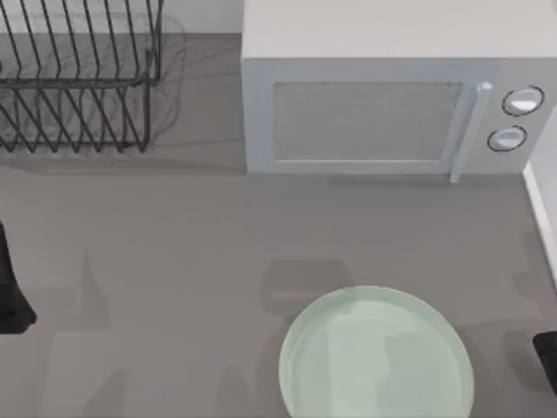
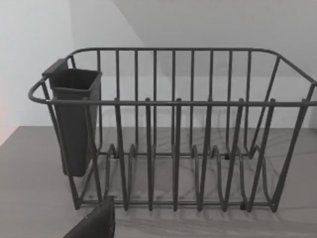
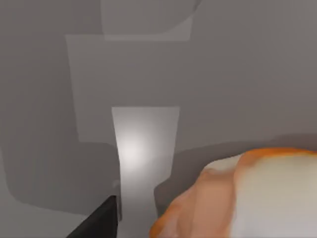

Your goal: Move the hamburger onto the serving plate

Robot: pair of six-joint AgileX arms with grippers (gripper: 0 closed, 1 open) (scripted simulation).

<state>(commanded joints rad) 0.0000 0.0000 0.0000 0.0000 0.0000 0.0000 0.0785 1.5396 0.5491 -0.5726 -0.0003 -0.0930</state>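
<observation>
A: Where is everything sitting relative to the plate (image 1: 376, 357)?

B: The pale green plate is lying on the grey table (image 1: 174, 244) in front of the microwave (image 1: 392, 104), bare. The wire dish rack (image 1: 78, 78) is standing well off to the plate's far left, beside the microwave. The hamburger (image 3: 247, 198) is not on the plate; it is showing up close in the right wrist view, orange at the edge and whitish on top, resting on the table.

A: And the arms?

B: The right arm is peeking in at the table edge to the right of the plate, a dark corner (image 1: 546, 348), with its camera looking down almost onto the hamburger. The left arm is sitting parked at the edge far left of the plate, its camera facing the rack and the dark cup (image 2: 74, 119) hanging on it. A dark finger (image 3: 96, 223) is showing beside the hamburger, but whether the right hand is spread or pressed together cannot be told; the same goes for the left.

A: What could go wrong from here?

B: The hamburger is probably lying outside the fingers, though the view is poor. If the hand is closing off-centre, the lumpy bun could be squirting sideways or tipping. Carried too low, it could be clipping the plate's raised rim and nudging the plate.
</observation>
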